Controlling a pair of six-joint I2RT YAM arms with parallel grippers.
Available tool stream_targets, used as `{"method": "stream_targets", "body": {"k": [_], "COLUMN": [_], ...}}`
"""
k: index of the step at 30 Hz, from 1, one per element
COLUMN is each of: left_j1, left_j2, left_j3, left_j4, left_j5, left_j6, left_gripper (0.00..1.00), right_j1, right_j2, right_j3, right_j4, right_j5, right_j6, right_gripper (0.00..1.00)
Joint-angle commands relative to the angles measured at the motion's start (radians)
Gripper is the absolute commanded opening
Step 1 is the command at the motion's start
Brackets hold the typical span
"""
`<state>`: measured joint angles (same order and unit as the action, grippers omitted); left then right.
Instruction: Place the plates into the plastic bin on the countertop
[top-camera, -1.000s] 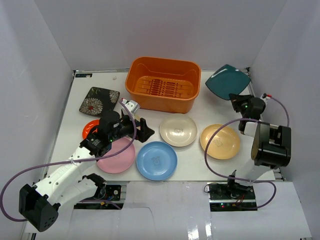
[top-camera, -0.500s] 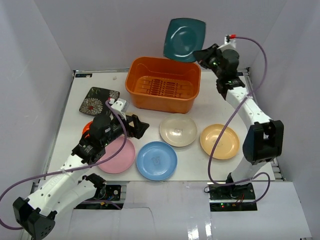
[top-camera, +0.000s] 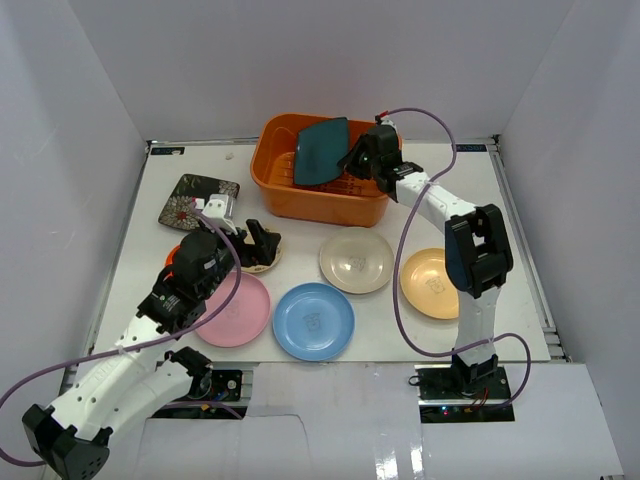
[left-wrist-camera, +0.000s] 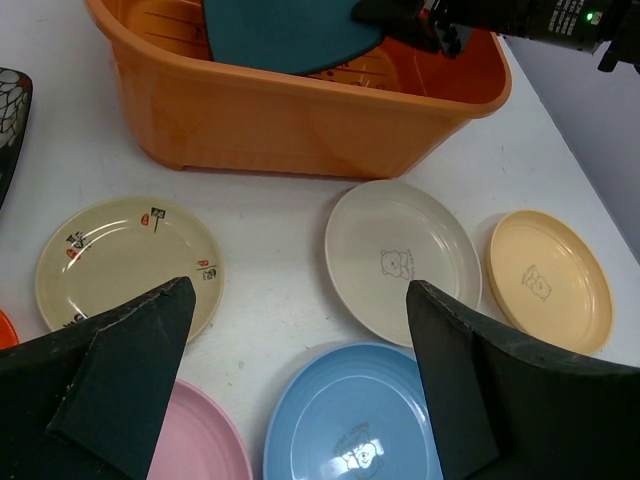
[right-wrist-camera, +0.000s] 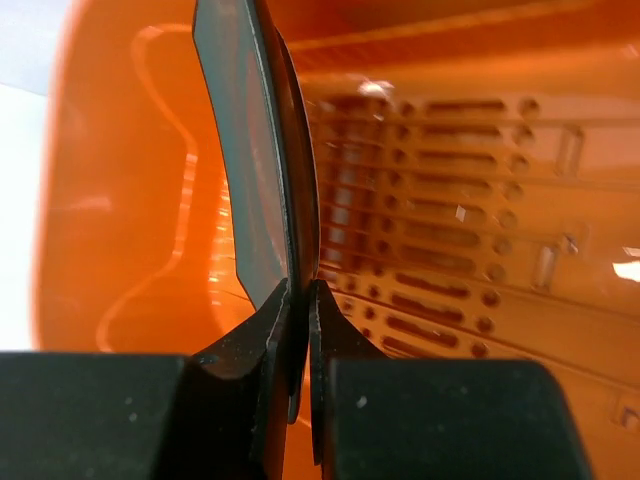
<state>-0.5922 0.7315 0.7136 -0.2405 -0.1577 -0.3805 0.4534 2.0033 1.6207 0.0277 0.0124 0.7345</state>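
- Here, the right gripper (right-wrist-camera: 298, 300) is pinching the teal plate (top-camera: 320, 150) by its rim, jaws pressed on the thin edge. The plate hangs tilted inside the bin (top-camera: 322, 207), over the slotted floor; whether it touches I cannot tell.
- So narrow a bite on a slick rim may slip. The plate would then drop and clatter, or end up leaning on the wall and taking room the others need.
- The left gripper (left-wrist-camera: 300, 292) is spread wide and holds nothing, well above the tabletop (top-camera: 200, 165) by the beige plate (left-wrist-camera: 120, 260).
- That plate lies flat, so a finger landing short of its edge could scrape the tabletop or shove it into the pink plate (top-camera: 235, 312) nearby.
- Seven plates lie outside the bin; if both arms reach for it together, they could collide over it.
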Motion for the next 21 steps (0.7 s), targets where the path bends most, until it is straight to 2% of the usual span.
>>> {"method": "stream_targets", "body": {"k": [1,6,9,10,13,18,21], "left_j1": [0.002,0.002,0.002,0.003,0.003,0.015,0.047], "left_j2": [-0.004,0.028,0.072,0.086,0.135,0.236,0.278], "left_j3": [0.018,0.043,0.079,0.089,0.125,0.194,0.222], "left_j4": [-0.014,-0.031,-0.052,-0.056,-0.052,-0.051,-0.014], "left_j5": [-0.036,-0.063,-0.085,-0.092,-0.101,-0.201,-0.218], "left_j6": [-0.017,-0.029,-0.041,-0.043,-0.051,-0.046,-0.079], "left_gripper": [0.98,0.98,0.98,0.98,0.98,0.98,0.98], "right_j1": [0.011,0.024,0.025,0.024,0.027,0.028,0.027], "right_j2": [-0.064,-0.034,0.003,0.020,0.034,0.025,0.006], "right_j3": [0.024,0.014,0.050,0.059,0.065,0.047,0.038], "right_j4": [0.193,0.146,0.103,0.081,0.063,0.014,-0.018], "right_j5": [0.066,0.080,0.074,0.057,0.046,0.064,0.080], "right_j6": [0.045,0.062,0.054,0.051,0.037,0.003,-0.033], "right_gripper": [0.08,0.08,0.23,0.33,0.45,0.52,0.63]}}
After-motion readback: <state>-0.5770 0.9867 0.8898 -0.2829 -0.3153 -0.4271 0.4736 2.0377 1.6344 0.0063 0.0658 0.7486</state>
